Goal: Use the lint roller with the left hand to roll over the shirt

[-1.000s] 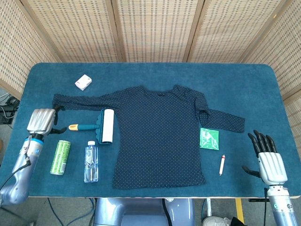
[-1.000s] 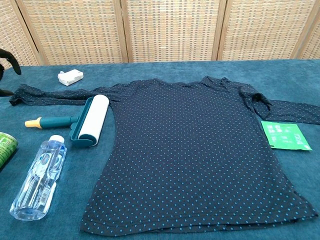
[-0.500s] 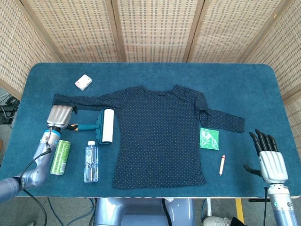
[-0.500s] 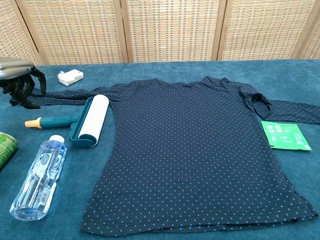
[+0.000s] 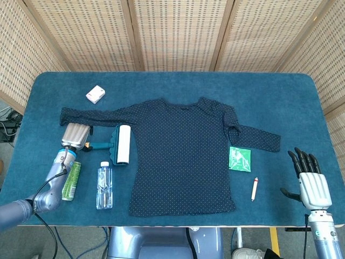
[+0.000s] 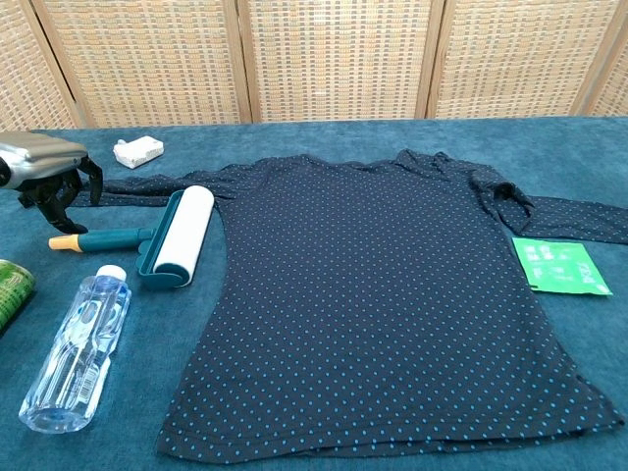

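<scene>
So: dark navy dotted long-sleeve shirt [image 5: 183, 156] spread flat mid-table, ready for rolling | teal-framed white lint roller [image 5: 119, 144] lies just beside its left hem, yellow-tipped handle toward left hand [image 5: 75, 136] | left hand hovers over handle end, fingers hanging apart, gripping nothing | right hand [image 5: 312, 186] idle, fingers spread, holding nothing
</scene>
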Action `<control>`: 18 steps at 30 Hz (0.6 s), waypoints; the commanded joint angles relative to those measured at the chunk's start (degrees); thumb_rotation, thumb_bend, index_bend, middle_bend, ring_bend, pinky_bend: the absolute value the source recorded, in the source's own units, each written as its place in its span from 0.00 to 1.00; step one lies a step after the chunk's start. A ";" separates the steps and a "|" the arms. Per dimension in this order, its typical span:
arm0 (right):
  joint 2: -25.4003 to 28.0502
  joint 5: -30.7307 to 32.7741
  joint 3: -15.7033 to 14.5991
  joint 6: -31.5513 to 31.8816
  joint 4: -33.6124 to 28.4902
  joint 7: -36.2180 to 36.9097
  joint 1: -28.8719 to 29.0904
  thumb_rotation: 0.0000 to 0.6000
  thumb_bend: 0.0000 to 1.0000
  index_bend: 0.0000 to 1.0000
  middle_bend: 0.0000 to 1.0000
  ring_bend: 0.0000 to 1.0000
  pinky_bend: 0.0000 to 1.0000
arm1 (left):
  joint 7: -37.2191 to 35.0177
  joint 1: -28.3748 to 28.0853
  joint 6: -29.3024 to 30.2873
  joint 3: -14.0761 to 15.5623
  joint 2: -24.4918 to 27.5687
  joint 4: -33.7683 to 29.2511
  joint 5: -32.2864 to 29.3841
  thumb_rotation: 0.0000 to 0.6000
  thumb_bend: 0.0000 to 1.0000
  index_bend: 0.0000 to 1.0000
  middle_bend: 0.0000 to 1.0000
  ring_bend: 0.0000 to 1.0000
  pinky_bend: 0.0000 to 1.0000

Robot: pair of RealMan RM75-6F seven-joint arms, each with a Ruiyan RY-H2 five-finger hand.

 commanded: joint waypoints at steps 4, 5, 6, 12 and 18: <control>-0.03 0.09 0.03 0.00 0.08 0.02 -0.01 1.00 0.03 0.00 0.00 0.00 0.00 | 0.40 -0.83 -0.87 0.98 -1.86 2.25 -0.88 1.00 0.25 0.43 0.69 0.61 0.63; -0.03 0.12 0.03 -0.02 0.08 0.06 -0.01 1.00 0.03 0.00 0.00 0.00 0.00 | 0.37 -0.89 -0.97 1.06 -2.06 2.50 -0.97 1.00 0.25 0.43 0.69 0.61 0.63; -0.03 0.19 0.08 -0.07 0.12 0.10 0.01 1.00 0.03 0.00 0.00 0.00 0.00 | 0.28 -1.02 -1.32 1.23 -2.53 3.05 -1.22 1.00 0.25 0.43 0.69 0.61 0.63; -0.13 0.22 0.05 -0.23 0.26 0.05 0.09 1.00 0.03 0.00 0.00 0.00 0.00 | 0.14 -1.60 -2.07 1.82 -4.29 5.35 -1.67 1.00 0.25 0.44 0.69 0.61 0.63; -0.22 0.37 0.10 -0.27 0.42 0.04 0.10 1.00 0.03 0.00 0.00 0.00 0.00 | 0.29 -2.14 -2.80 2.48 -6.46 7.93 -1.97 1.00 0.25 0.45 0.69 0.61 0.63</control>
